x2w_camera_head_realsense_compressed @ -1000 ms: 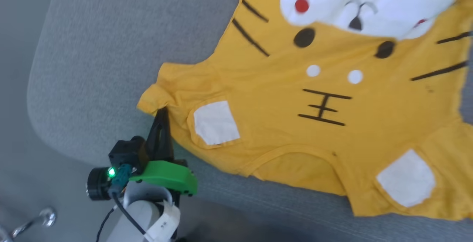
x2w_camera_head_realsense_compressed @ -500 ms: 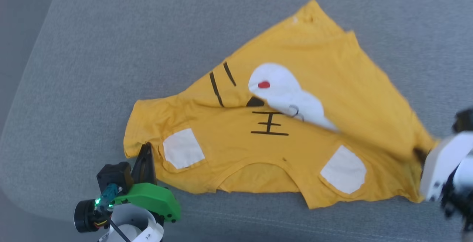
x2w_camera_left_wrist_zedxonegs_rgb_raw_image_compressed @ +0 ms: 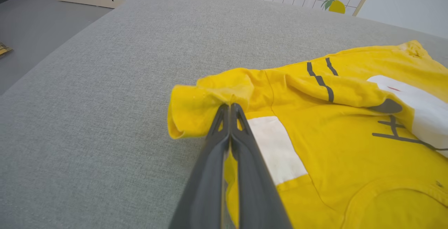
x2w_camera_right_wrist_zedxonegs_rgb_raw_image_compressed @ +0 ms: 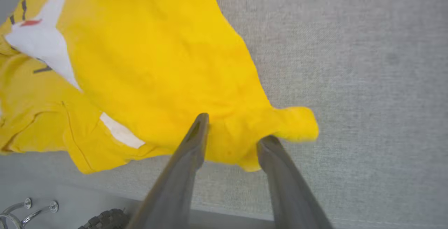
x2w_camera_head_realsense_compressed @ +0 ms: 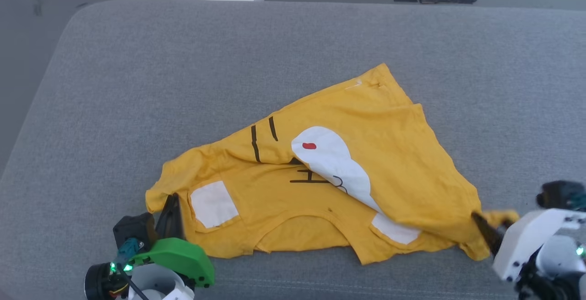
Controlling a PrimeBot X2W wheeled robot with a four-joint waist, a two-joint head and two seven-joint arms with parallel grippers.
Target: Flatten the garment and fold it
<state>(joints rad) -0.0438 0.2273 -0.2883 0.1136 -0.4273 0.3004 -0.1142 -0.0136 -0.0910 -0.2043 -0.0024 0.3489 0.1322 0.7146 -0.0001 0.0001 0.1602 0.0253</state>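
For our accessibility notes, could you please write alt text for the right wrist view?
The right gripper, its two dark fingers apart, points at a bunched corner of the yellow T-shirt, which lies folded over itself on a grey cushion. A white patch with a red mark shows at upper left.

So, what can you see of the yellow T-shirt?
The T-shirt is bright yellow, soft-looking cloth with white patches, black strokes and a white shape bearing a red dot. It lies crumpled on the grey cushion, one part folded over its front. The left gripper is shut on one sleeve; the right gripper stands open at the opposite corner.
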